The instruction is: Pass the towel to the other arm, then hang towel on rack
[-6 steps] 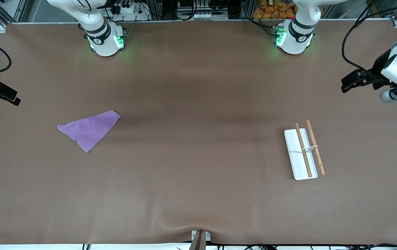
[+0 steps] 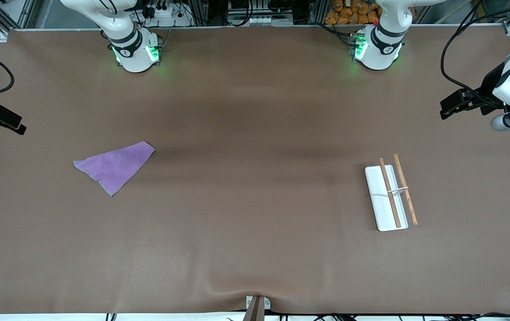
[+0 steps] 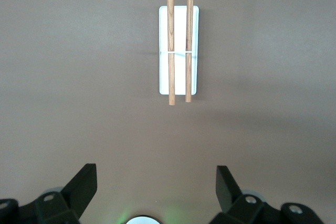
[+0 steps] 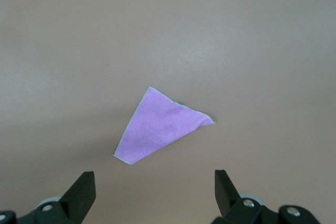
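Observation:
A purple towel [image 2: 114, 166] lies flat on the brown table toward the right arm's end; the right wrist view shows it as a folded wedge [image 4: 160, 127]. The rack [image 2: 388, 194], a white tray base with two thin wooden rods joined by a white crosspiece, stands toward the left arm's end and also shows in the left wrist view [image 3: 178, 50]. My right gripper [image 4: 155, 179] hangs high above the table by the towel, open and holding nothing. High up by the rack hangs my left gripper [image 3: 156, 174], also open and holding nothing.
The brown mat [image 2: 255, 111] covers the whole table. Both arm bases [image 2: 136, 53] [image 2: 377, 49] stand along the edge farthest from the front camera. A small mount [image 2: 257, 305] sits at the nearest edge. Cables trail at both ends of the table.
The left arm's hand has stayed in place. Towel, rack and right arm have not moved.

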